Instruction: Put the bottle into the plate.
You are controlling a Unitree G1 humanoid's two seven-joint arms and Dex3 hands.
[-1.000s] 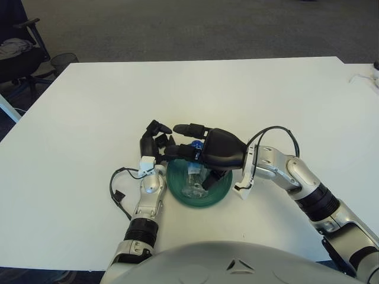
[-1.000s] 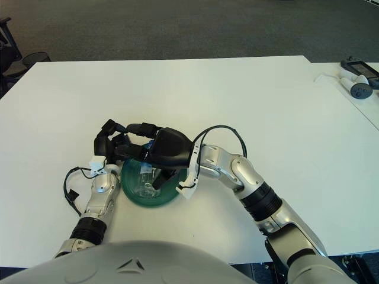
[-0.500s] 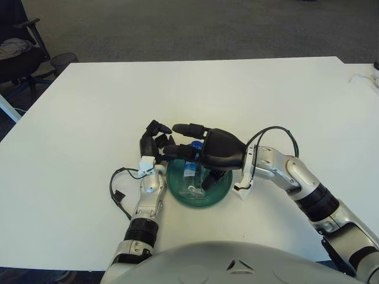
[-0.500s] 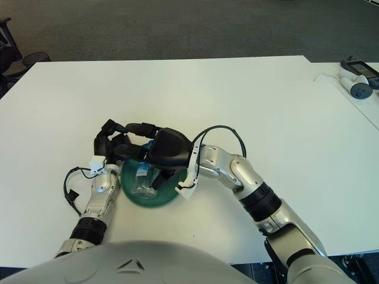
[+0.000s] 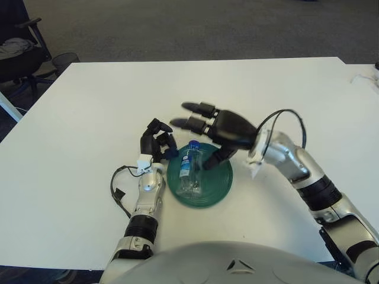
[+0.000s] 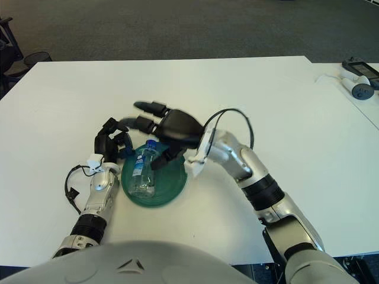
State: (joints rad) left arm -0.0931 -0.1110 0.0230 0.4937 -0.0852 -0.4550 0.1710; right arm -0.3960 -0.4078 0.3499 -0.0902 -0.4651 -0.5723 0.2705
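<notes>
A clear plastic bottle [image 5: 189, 168] with a blue cap lies on its side in the green plate [image 5: 216, 188] near the table's front edge. My right hand [image 5: 207, 125] hovers above the plate's far side, fingers spread, holding nothing, apart from the bottle. My left hand [image 5: 155, 142] rests at the plate's left rim with fingers curled, holding nothing.
A black cable [image 5: 117, 188] loops on the table left of my left forearm. A black office chair [image 5: 23, 50] stands off the table's far left corner. Small devices [image 6: 357, 77] lie at the far right. The white table [image 5: 249, 89] stretches away behind the plate.
My right hand has let go of the bottle, lifted and moved back and right with fingers spread. The bottle now lies uncovered in the plate. My left hand has not moved.
</notes>
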